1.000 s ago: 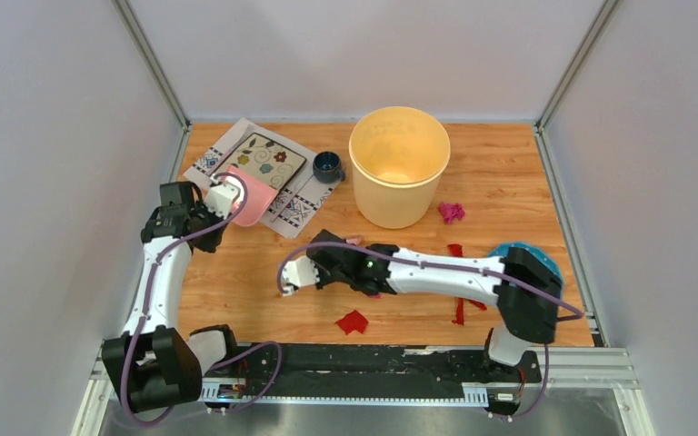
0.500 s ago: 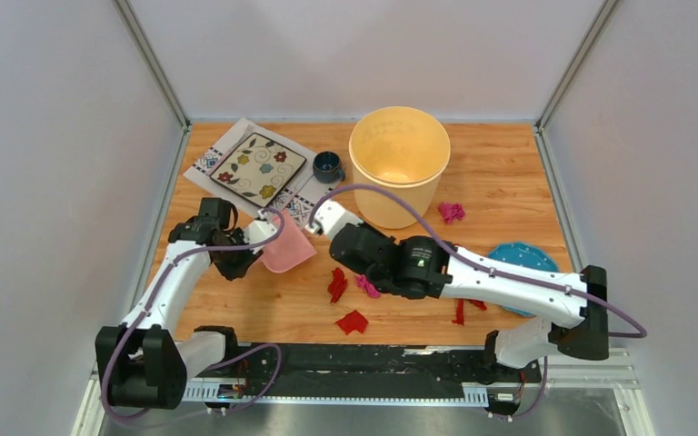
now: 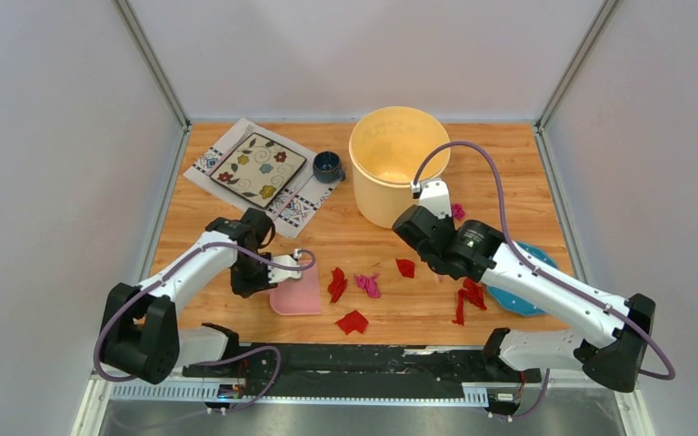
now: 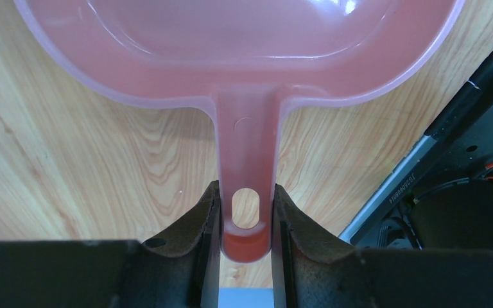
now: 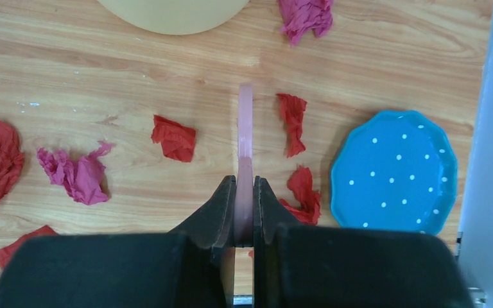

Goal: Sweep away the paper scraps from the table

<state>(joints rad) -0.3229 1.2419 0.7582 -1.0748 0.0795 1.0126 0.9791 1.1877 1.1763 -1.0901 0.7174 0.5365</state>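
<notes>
The table [image 3: 509, 163] is surfaced in orange-brown wood grain, smooth with a faint satin sheen, and is edged by a dull silver metal frame [image 3: 563, 213]. The paper scraps [image 5: 173, 138] are seen as thin, crumpled, matt paper. The dustpan [image 4: 244, 38] is moulded in translucent pink plastic, smooth and glossy, with highlights caught along its rim. The brush handle [image 5: 245, 128] is made of a similar pale pink plastic. A glossy, glazed look is shown by the blue plate [image 5: 395, 170]. The bucket [image 3: 398, 173] is finished in smooth, matt cream plastic. The fingers [image 4: 189, 224] of the left gripper [image 4: 244, 192] are finished in matt black, slightly scuffed.
</notes>
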